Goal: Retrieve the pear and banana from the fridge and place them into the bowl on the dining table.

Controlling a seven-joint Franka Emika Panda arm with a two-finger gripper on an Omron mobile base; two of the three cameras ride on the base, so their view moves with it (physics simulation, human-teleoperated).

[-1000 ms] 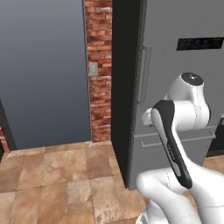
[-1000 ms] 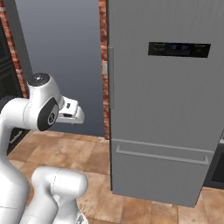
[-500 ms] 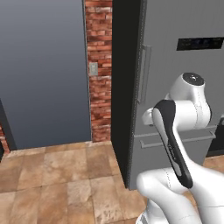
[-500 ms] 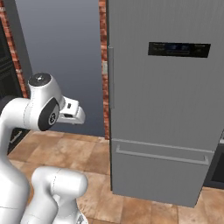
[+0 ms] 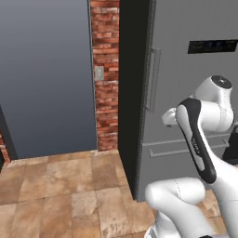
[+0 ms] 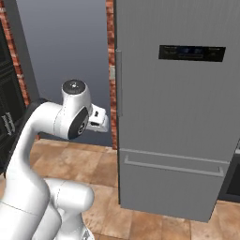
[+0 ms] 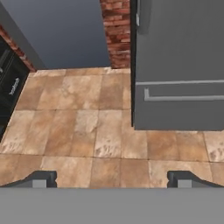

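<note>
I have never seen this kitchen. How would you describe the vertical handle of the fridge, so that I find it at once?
Find the tall grey fridge beside the red brick wall strip. On its upper door, close to the edge nearest the bricks, runs a slim grey vertical bar handle. Unlike the horizontal drawer handle lower down, it stands upright, level with the black display panel.

Closed fridge, cropped views

The fridge (image 6: 173,117) door is shut, hiding its interior; its top is cut off at 12 o'clock in both base views. In the hand view its vertical handle (image 7: 140,13) is clipped at 12 o'clock and the display panel (image 5: 213,46) text is unreadable.
</note>
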